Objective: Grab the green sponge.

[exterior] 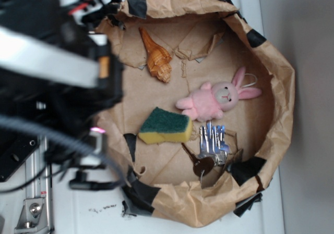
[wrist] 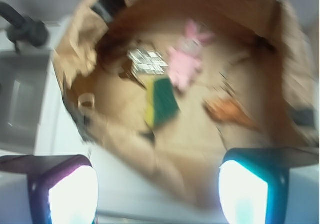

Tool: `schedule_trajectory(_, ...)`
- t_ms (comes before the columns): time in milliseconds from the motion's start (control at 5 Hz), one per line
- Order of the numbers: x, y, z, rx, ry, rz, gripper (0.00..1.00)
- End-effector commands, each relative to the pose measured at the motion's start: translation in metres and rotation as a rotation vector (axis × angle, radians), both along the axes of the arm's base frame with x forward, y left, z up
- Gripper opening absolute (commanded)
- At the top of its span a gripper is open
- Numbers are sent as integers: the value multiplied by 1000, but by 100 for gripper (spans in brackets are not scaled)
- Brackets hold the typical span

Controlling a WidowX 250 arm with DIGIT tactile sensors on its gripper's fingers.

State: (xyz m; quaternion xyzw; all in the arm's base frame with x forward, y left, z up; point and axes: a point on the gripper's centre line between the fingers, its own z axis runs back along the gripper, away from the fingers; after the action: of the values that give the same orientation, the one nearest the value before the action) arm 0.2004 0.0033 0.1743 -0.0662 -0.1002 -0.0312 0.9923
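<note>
Your gripper (wrist: 157, 184): fingers apart, empty, above the near rim of the brown paper nest (exterior: 282, 83) | your green sponge (exterior: 165, 125): flat inside, between plush bunny (exterior: 216, 99) and paper wall, keys (exterior: 213, 143) just beside, seashell (exterior: 155, 57) apart
</note>
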Motion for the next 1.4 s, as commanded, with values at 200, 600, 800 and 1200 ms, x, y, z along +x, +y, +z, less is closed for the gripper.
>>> schedule_trajectory(200,30,-6,-81,-61,209,0,100)
schedule_trajectory(600,33,-18,-120,16,221,18,100)
schedule_trajectory(800,39,-22,-131,103,223,45,3)
schedule_trajectory(1200,54,1,-131,127,209,101,0)
